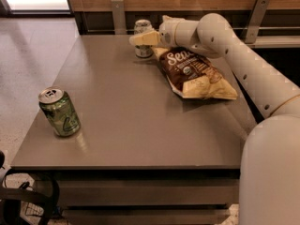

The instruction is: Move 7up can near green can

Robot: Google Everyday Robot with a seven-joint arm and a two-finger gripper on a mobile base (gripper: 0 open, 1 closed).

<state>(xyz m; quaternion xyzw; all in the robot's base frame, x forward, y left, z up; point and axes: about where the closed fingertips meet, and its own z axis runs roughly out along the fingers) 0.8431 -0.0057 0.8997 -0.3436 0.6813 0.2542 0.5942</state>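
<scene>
The 7up can [143, 26], pale silvery with a silver top, stands upright at the far edge of the grey table [140, 125]. My gripper [140, 38] reaches in from the right and sits at the can's mid-height, crossing its front, so the can's middle is hidden. The green can [60, 112], bright green with a lighter pattern and a silver top, stands upright near the table's front left corner, far from the gripper and the 7up can.
A brown and cream chip bag [194, 71] lies flat just right of the 7up can, under my arm [243, 64]. A wooden wall with a metal rail [258, 13] runs behind the table. Tiled floor [33, 50] lies to the left.
</scene>
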